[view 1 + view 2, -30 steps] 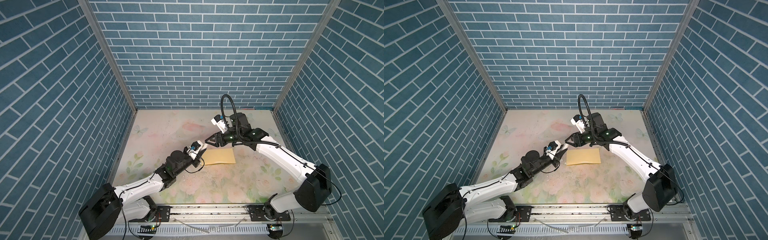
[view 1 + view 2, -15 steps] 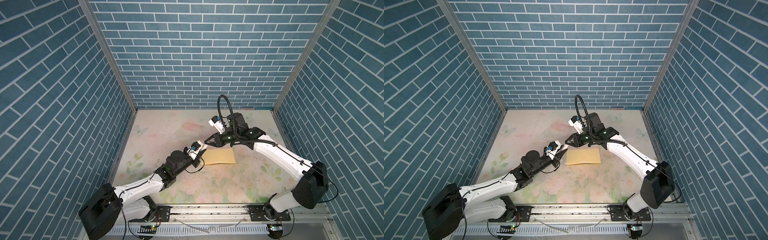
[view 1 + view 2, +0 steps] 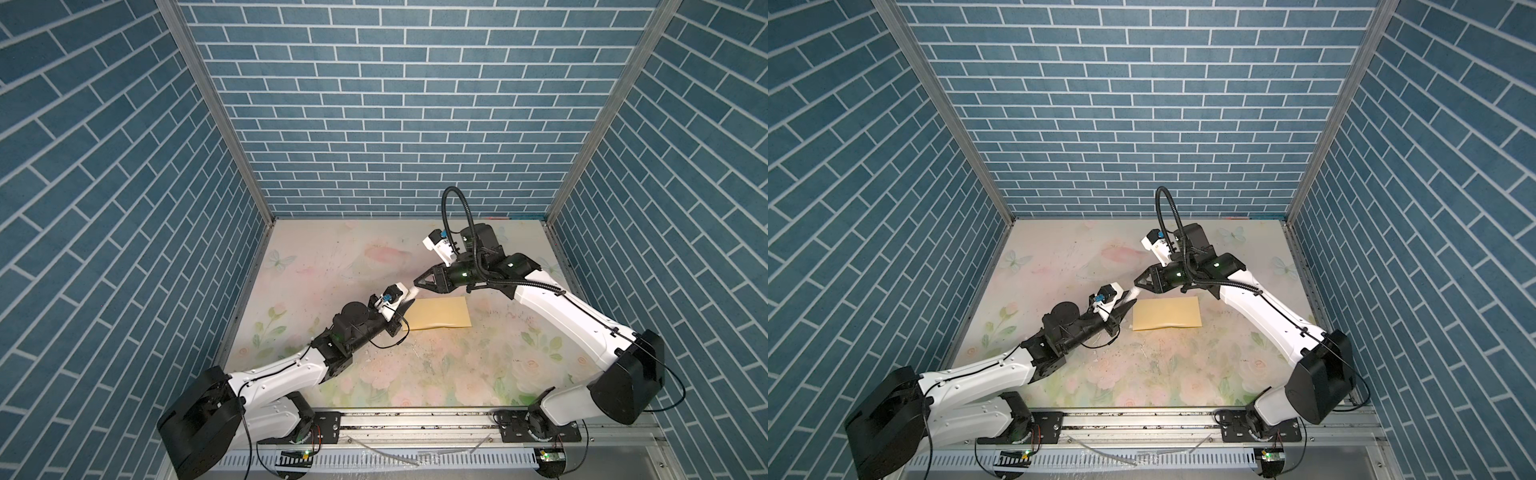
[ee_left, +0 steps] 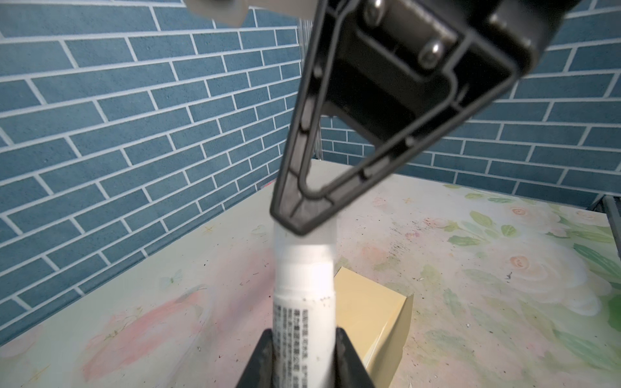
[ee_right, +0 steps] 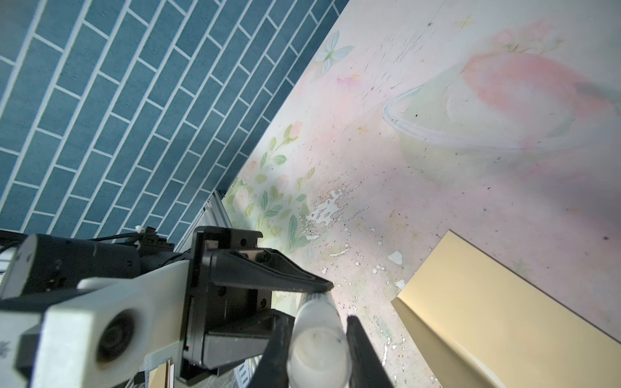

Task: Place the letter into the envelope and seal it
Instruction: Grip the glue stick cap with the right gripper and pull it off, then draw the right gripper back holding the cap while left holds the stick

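The step in hand is, I judge, the sealing, in its preparing part: the glue has to be opened.

The table [image 3: 457, 374] carries only the envelope [image 3: 440, 313] in both top views [image 3: 1167, 313]. It lies flat near the middle, a little to the right. Its long axis goes left to right, with the left end turned slightly to the near side. A darker band runs along its near long edge. This may be the flap, not pressed down, but I cannot tell for sure. The letter is not visible anywhere, so it is probably inside already.

The left gripper [image 4: 304, 339] comes from the near left, and its jaws are closed on the printed body of the glue stick [image 4: 304, 295]. The right gripper [image 5: 319, 329] reaches in from the right and points left. Its jaws are narrow and clamped on the cap [image 5: 317, 349] of the same stick. So the two grippers meet tip to tip, above the table, just beside the far left corner of the envelope.

The stick points from near left to far right, with the cap end toward the right gripper.

The next move asks for a straight pull along the stick's axis, maybe with a small twist, while the left grip does not slip. After that the open glue must go to the flap.
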